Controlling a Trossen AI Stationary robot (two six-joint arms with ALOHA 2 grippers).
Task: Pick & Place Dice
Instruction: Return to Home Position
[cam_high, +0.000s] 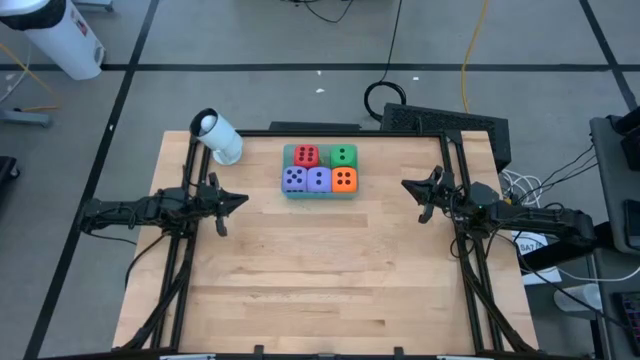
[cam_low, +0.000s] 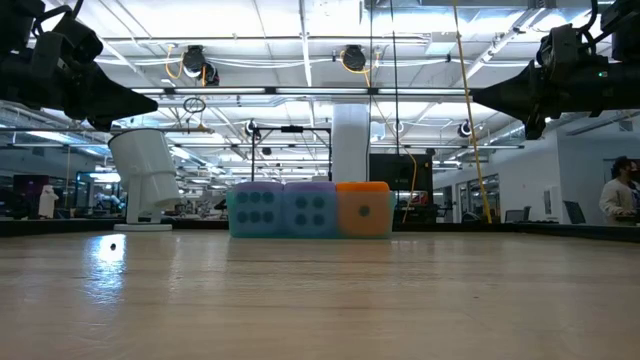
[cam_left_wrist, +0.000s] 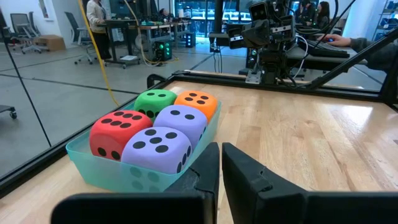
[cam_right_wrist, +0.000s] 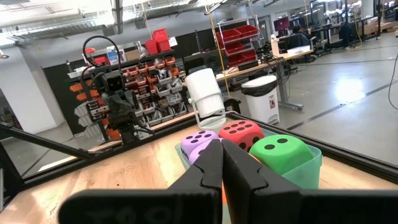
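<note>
Dice, five soft cubes with dark pips, fill the teal tray: red die and green die in its far row, two purple-blue dice and the orange die in its near row. The low view shows only the near row. Left gripper and right gripper hang on either side of the tray, apart from it, fingers closed and empty.

Red die, green die, orange die and two purple dice fill teal tray.
</note>
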